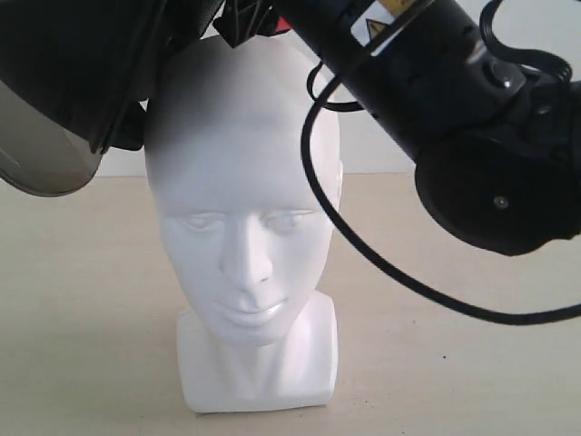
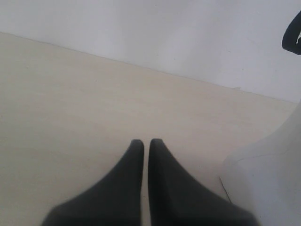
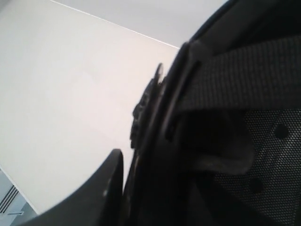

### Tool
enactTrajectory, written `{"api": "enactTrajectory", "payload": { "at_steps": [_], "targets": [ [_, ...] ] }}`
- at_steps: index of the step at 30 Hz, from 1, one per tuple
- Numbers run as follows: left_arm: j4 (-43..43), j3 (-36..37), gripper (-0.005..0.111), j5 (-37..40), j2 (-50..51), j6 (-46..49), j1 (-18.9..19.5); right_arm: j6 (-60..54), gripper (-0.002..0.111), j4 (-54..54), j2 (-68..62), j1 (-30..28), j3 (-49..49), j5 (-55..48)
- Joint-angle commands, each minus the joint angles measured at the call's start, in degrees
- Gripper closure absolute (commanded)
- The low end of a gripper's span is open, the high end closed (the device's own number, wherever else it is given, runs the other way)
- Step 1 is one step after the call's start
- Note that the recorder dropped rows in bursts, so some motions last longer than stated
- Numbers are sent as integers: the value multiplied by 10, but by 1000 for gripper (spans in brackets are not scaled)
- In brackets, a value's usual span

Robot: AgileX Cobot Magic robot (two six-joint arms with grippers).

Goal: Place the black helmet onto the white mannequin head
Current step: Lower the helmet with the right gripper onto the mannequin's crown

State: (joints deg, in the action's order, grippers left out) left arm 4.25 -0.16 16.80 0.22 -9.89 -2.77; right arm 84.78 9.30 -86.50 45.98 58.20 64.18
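Note:
The white mannequin head [image 1: 245, 182] stands upright on the table, facing the exterior camera. The black helmet [image 1: 73, 64] hangs tilted above and to the left of its crown, with the smoky visor [image 1: 41, 150] low at the left. A bit of red [image 1: 280, 27] shows at the top behind the head. My right gripper [image 3: 141, 181] is shut on the helmet's rim [image 3: 162, 127]: one finger [image 3: 110, 176] lies outside the shell and the other is hidden inside, by the strap [image 3: 235, 80] and mesh lining [image 3: 270, 155]. My left gripper [image 2: 146, 143] is shut on nothing, low over the table beside the mannequin's base [image 2: 268, 183].
The right arm [image 1: 436, 91] reaches in from the right across the top of the exterior view, and its black cable [image 1: 363, 245] loops down beside the mannequin's cheek. The beige table [image 1: 454, 363] runs back to a white wall [image 2: 164, 33].

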Motion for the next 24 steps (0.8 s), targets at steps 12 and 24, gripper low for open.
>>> {"api": "enactTrajectory", "payload": {
  "at_steps": [12, 24],
  "targets": [
    [5, 2, 102, -1, -2, 2, -2, -75, 108, -25, 82, -3, -33, 58],
    [5, 2, 102, -1, -2, 2, -2, -89, 108, -54, 82, -3, -121, 58]
  ]
}}
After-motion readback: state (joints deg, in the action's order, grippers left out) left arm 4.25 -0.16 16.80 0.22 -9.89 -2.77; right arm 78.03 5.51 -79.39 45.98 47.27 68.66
